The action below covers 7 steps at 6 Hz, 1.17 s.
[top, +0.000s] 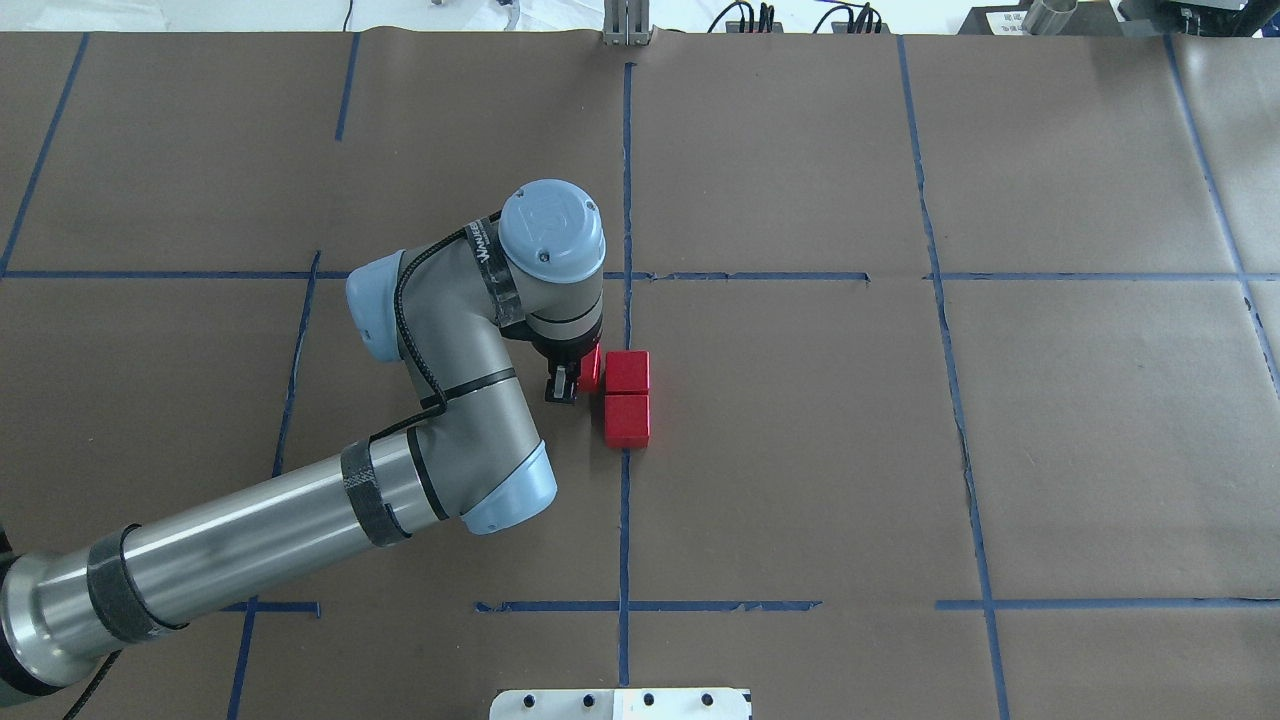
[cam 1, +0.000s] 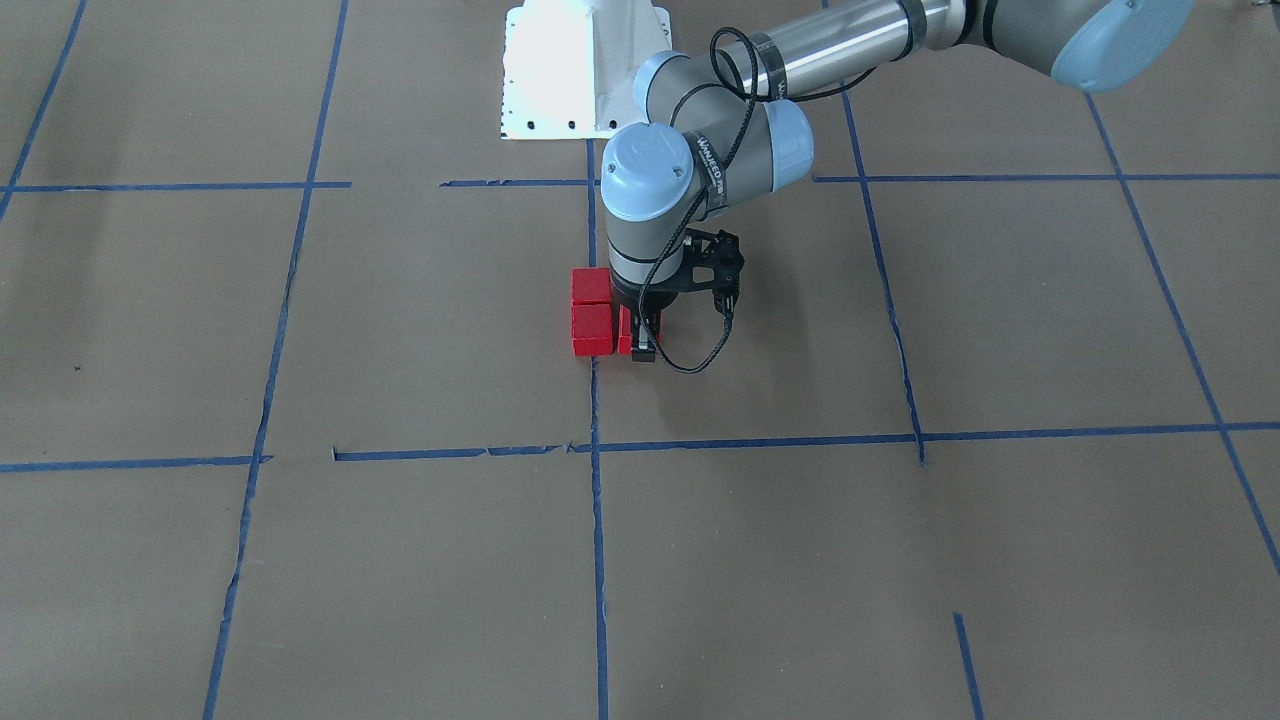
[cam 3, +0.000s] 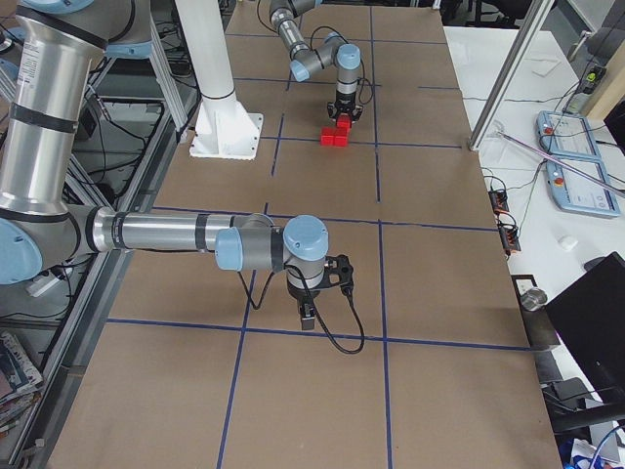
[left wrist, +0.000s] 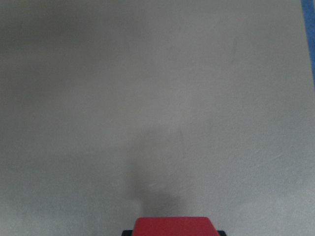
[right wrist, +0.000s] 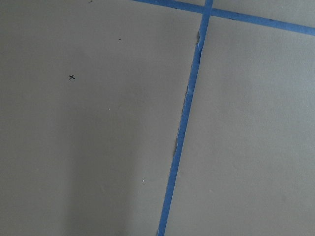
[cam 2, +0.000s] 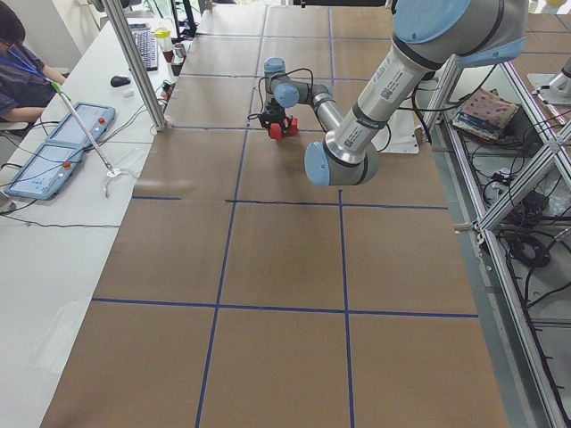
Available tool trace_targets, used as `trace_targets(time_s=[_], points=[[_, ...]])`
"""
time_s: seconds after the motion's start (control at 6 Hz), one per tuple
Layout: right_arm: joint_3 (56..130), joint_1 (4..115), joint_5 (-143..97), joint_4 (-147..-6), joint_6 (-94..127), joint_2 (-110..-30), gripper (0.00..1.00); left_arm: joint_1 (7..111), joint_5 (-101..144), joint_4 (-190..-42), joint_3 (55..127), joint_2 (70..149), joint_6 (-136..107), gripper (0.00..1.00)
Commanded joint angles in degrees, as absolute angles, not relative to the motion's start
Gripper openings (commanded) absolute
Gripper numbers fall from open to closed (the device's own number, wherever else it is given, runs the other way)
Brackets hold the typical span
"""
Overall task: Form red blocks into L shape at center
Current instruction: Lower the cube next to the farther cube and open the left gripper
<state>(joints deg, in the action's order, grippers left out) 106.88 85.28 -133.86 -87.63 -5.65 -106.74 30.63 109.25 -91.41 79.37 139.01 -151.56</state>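
Note:
Two red blocks [top: 627, 371] [top: 627, 420] lie edge to edge on the center [top: 760, 440], right on its long blue tape line. A third red block [top: 590, 368] sits between the fingers of my left gripper [top: 578, 382], which is shut on it, low over the paper. This block is just left of the farther block of the pair; the same block [cam 1: 625, 332] and gripper [cam 1: 640, 342] show in the front view. At the bottom edge of the left wrist view the held block [left wrist: 172, 226] fills the gap. My right gripper [cam 3: 306, 315] hangs over bare paper; I cannot tell whether it is open or shut.
The white base plate [cam 1: 585, 70] stands behind the blocks on the robot's side. A black cable [cam 1: 700, 355] loops off the left wrist. Blue tape lines [right wrist: 184, 123] cross the brown paper. A person [cam 2: 22, 71] sits at a side desk with control panels [cam 2: 53, 156].

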Motion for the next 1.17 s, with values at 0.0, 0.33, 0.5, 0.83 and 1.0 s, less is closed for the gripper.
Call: trace_targets(time_s=[0.0, 0.33, 0.5, 0.83, 1.0], points=[[106.79, 85.25, -133.86, -87.63, -5.71, -106.79, 1.0, 30.5, 109.25, -91.41, 78.67, 139.04, -151.79, 0.06], [106.79, 85.25, -133.77, -87.63, -5.8, -106.7, 1.0, 30.41, 109.34, -91.41, 78.49, 139.22, -154.42, 0.06], [106.79, 85.25, -133.77, -87.71, -5.71, -106.79, 1.0, 30.41, 109.34, -91.41, 78.49, 139.22, -154.42, 0.06], [106.79, 85.25, -133.77, -87.71, -5.63, -106.79, 1.0, 29.8, 109.34, -91.49, 78.49, 139.13, -155.29, 0.06], [106.79, 85.25, -133.77, -87.63, -5.62, -106.79, 1.0, 29.62, 109.34, -91.49, 78.49, 139.13, -155.65, 0.06]])
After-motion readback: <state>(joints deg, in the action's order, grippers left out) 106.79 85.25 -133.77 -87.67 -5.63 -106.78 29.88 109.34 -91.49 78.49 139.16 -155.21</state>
